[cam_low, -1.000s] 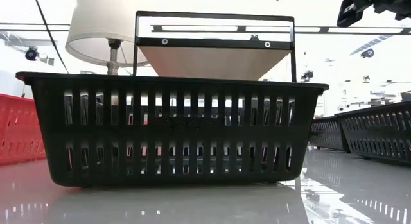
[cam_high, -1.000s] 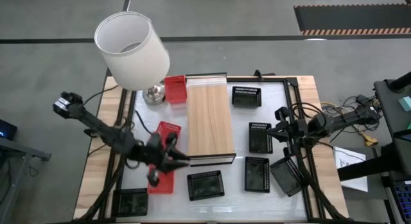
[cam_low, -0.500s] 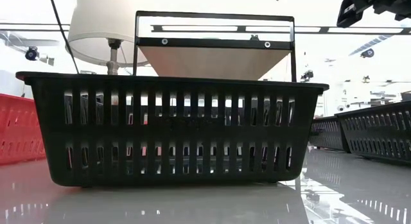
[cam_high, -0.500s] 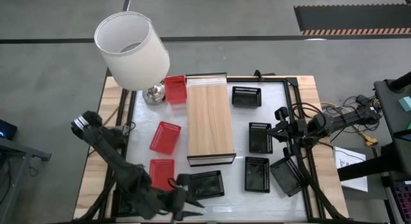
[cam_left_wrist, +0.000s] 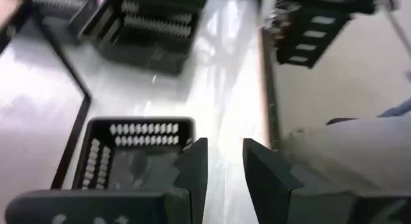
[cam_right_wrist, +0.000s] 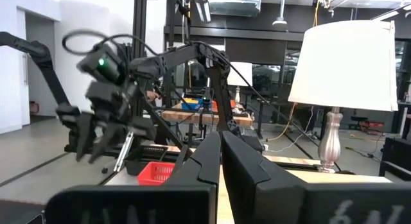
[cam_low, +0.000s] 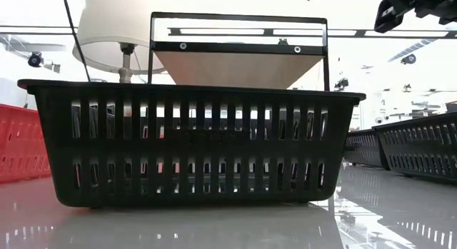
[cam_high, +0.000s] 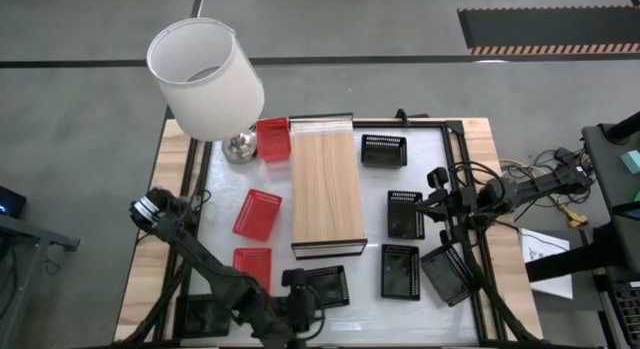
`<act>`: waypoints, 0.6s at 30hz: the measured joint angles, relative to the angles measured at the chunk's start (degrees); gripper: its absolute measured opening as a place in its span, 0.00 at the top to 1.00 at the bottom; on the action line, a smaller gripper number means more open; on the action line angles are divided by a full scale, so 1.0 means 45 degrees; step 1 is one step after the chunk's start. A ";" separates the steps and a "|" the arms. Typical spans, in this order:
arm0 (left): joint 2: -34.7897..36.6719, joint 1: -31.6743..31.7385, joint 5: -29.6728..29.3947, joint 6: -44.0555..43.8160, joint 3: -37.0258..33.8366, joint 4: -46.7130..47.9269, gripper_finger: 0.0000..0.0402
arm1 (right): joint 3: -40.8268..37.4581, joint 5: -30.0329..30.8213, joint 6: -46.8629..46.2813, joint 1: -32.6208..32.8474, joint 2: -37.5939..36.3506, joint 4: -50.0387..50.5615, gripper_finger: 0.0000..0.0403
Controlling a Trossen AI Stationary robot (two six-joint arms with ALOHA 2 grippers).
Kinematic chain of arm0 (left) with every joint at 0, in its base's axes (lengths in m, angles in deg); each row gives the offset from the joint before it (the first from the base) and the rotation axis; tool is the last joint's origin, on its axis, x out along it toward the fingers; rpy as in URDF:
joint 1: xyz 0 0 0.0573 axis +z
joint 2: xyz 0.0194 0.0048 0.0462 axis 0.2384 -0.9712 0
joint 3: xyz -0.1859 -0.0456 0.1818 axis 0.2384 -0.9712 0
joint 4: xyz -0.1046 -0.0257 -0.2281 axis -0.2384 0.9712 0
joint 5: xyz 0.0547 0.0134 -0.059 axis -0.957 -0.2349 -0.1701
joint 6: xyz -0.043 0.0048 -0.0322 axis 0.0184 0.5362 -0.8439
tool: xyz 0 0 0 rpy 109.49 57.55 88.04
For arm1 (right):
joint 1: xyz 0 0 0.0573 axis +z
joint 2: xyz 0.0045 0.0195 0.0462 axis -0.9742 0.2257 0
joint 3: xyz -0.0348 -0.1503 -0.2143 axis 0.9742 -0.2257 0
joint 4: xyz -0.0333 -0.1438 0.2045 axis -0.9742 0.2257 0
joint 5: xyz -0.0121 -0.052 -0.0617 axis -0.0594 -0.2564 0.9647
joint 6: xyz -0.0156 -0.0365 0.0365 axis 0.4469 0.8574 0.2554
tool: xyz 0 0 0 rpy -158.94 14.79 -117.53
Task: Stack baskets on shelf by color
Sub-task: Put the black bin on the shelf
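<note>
Three red baskets lie left of the shelf (cam_high: 326,194): one by the lamp (cam_high: 272,139), two on the tabletop (cam_high: 257,214) (cam_high: 251,271). Several black baskets sit on the white top to the shelf's right and near side. My left gripper (cam_high: 303,304) (cam_left_wrist: 225,169) is open above the near edge, beside the near black basket (cam_high: 322,286) (cam_left_wrist: 138,147) (cam_low: 189,145). One finger (cam_left_wrist: 194,163) stands at that basket's corner; whether it touches cannot be told. My right gripper (cam_high: 438,189) (cam_right_wrist: 220,163) is shut and empty at the table's right side, raised.
A white-shaded lamp (cam_high: 205,79) stands at the far left corner. Black baskets (cam_high: 400,272) (cam_high: 446,274) lie further right along the near edge. The dark table frame (cam_left_wrist: 70,121) and a wooden edge strip (cam_left_wrist: 266,89) run ahead of the left gripper.
My left arm has swung from over the red baskets left of the shelf toward the table's near edge and to the right, ending beside the near black basket. The baskets and the right arm have stayed where they were.
</note>
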 joint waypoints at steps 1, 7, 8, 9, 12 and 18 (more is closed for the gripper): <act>-0.0080 0.0083 0.0101 -0.0216 -0.0002 0.0100 0.80 | 0.0000 0.0000 0.0000 0.0000 -0.0001 -0.0004 0.98; -0.0741 0.0443 0.2043 -0.1141 -0.0318 0.0379 0.80 | 0.0000 0.0000 0.0150 0.0000 -0.0010 0.0271 0.98; -0.0854 0.0500 0.2444 -0.1318 -0.0388 0.0386 0.80 | -0.0002 -0.0003 0.0152 -0.0003 -0.0010 0.0352 0.98; -0.0963 0.0543 0.2808 -0.1551 -0.0419 0.0380 0.80 | 0.0000 0.0000 0.0158 0.0000 -0.0010 0.0403 0.98; -0.1178 0.0638 0.3855 -0.2166 -0.0515 0.0394 0.80 | -0.0002 -0.0002 0.0162 -0.0001 -0.0010 0.0498 0.98; -0.1064 0.0686 0.4721 -0.2885 -0.0550 0.0394 0.80 | -0.0002 -0.0005 0.0120 0.0000 0.0005 0.0588 0.98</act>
